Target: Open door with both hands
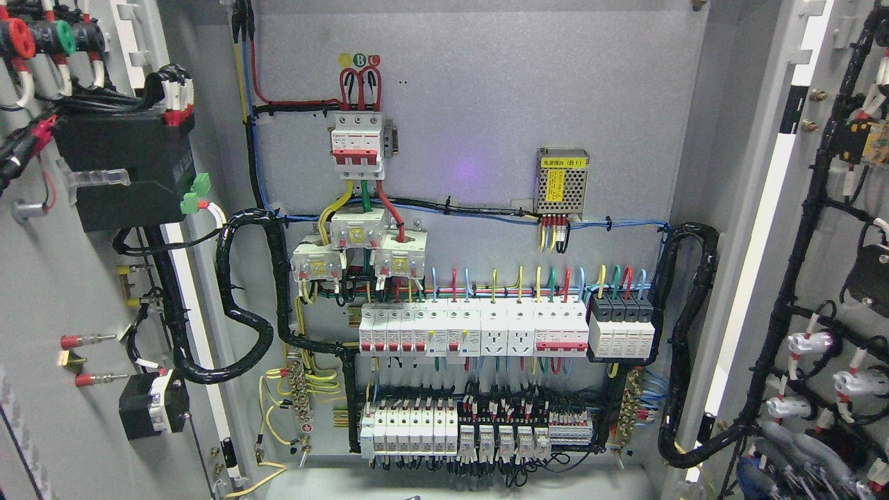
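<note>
Head view: left door, right door swung open (wiring exposed).

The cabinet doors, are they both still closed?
No, the left door and right door both stand swung open, showing the back panel full of breakers and wiring.

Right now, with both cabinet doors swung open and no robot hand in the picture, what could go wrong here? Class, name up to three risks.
1. The left door and right door carry wired parts; swinging either wider could strain the black cable looms crossing the hinges.
2. The exposed breakers and terminals sit unguarded; a reaching arm could touch them.
3. Loose yellow wires at the lower left could snag.
</note>
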